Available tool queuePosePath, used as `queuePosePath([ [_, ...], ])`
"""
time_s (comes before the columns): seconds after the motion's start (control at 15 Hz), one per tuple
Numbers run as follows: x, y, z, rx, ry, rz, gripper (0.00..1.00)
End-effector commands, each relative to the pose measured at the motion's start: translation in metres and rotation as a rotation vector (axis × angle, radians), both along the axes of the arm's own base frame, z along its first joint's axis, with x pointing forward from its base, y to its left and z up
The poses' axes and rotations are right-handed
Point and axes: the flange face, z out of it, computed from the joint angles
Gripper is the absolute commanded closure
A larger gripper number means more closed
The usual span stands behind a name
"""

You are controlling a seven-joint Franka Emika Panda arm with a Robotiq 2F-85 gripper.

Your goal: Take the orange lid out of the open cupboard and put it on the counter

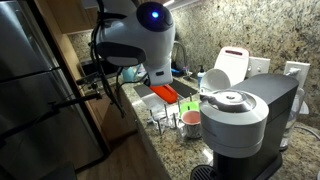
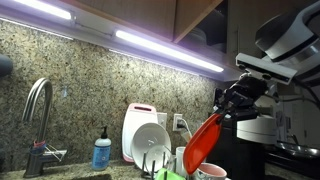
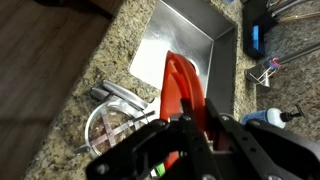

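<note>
The orange lid (image 2: 203, 146) hangs tilted in the air, clamped at its upper end by my gripper (image 2: 228, 110). Its lower end points down toward the dish rack. In the wrist view the orange lid (image 3: 180, 82) runs out from between the black fingers (image 3: 160, 135) of the gripper (image 3: 190, 120), over the steel sink (image 3: 195, 35). The speckled granite counter (image 3: 85, 75) surrounds the sink. The gripper is shut on the lid's edge.
A curved faucet (image 2: 38, 108) and a blue soap bottle (image 2: 101, 153) stand by the sink. A white board with a red edge (image 2: 139, 118), white plates (image 2: 156, 140) and a pink cup (image 2: 212, 172) sit near the lid. A grey coffee machine (image 1: 240, 115) stands on the counter (image 1: 165, 145).
</note>
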Motion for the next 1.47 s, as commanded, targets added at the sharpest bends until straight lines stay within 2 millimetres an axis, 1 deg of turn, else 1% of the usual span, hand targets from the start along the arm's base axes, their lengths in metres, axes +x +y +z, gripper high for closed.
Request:
queuePosePath([
  [0.0,0.003,0.003,0.004,0.012,-0.01,0.039,0.96],
  [0.2,0.007,0.001,0.003,-0.044,-0.015,0.018,0.96],
  [0.6,0.007,-0.007,-0.008,-0.027,0.023,-0.018,0.96],
  [1.27,0.011,-0.013,-0.034,0.025,0.091,-0.157,0.96],
  [1.4,0.013,-0.016,-0.042,0.033,0.107,-0.19,0.96],
])
